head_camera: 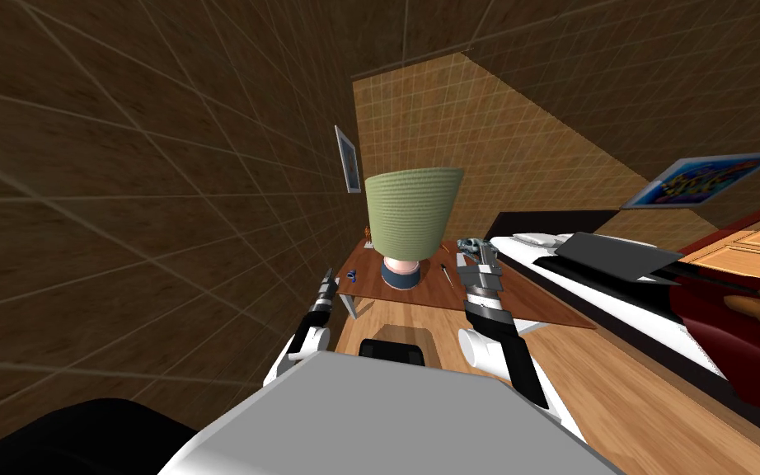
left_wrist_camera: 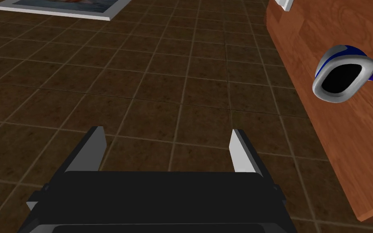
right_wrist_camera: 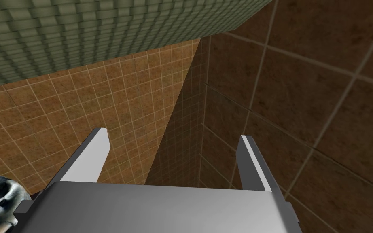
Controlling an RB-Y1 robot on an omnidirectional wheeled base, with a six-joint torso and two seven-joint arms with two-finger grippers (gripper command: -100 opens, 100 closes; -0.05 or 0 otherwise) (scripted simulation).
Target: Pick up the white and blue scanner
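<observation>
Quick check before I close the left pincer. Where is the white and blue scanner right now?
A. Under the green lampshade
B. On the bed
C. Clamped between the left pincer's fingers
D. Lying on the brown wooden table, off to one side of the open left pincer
D: in the left wrist view the white and blue scanner lies on the brown wooden table, off to one side of the left pincer, whose fingers stand open with nothing between them.
</observation>
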